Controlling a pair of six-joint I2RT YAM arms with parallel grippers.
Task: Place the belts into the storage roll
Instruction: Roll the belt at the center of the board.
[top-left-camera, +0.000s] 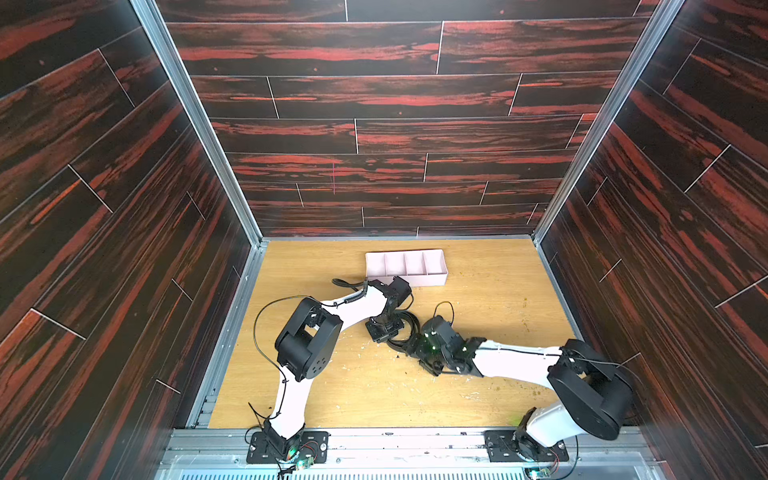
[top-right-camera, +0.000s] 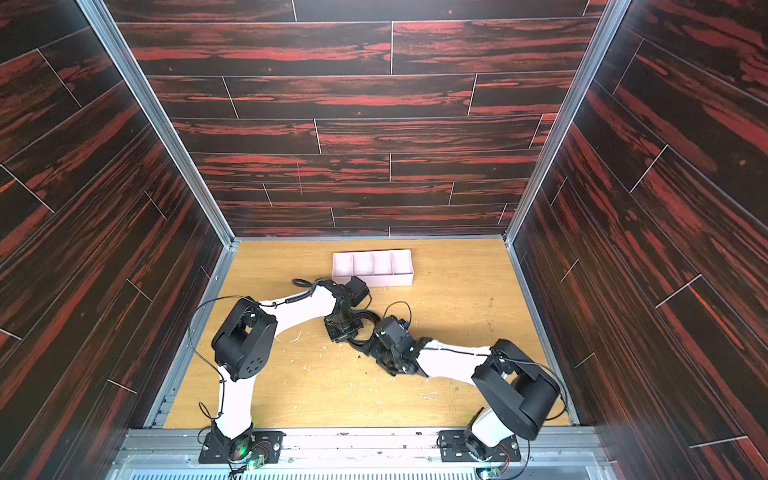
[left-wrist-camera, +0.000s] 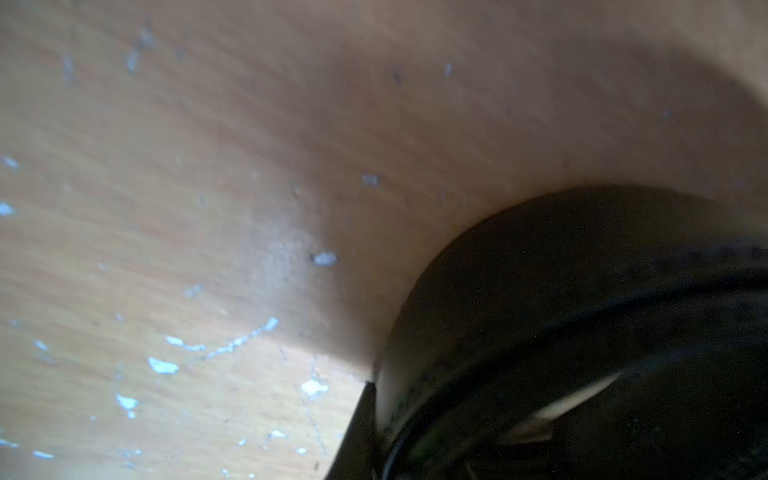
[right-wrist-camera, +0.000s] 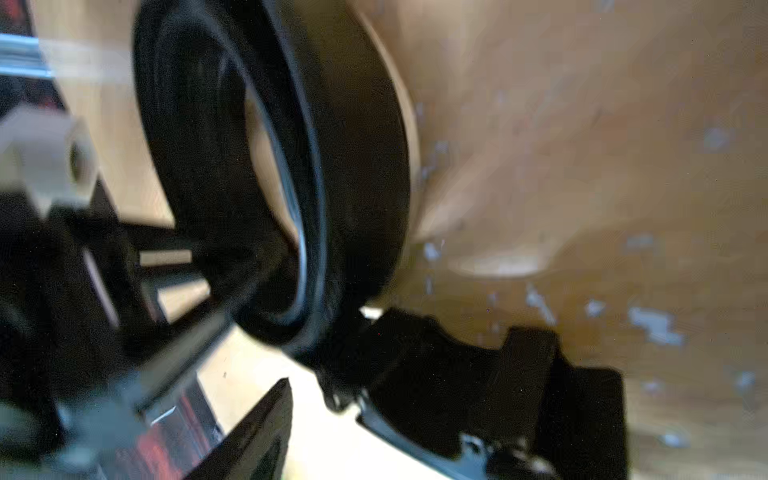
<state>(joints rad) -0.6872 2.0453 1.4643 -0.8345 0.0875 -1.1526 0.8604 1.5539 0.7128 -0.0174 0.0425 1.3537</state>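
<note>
Belt (right-wrist-camera: 357, 166): coiled, likely soft and springy; grip across layers. Left end effector (top-left-camera: 387, 330) pinches coil; right end effector (right-wrist-camera: 316, 374) spread alongside.

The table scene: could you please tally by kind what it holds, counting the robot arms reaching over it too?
Black belt, coiled: 1
Pale pink storage tray, four compartments: 1
Robot arms, left arm and right arm: 2
Total: 4
</note>
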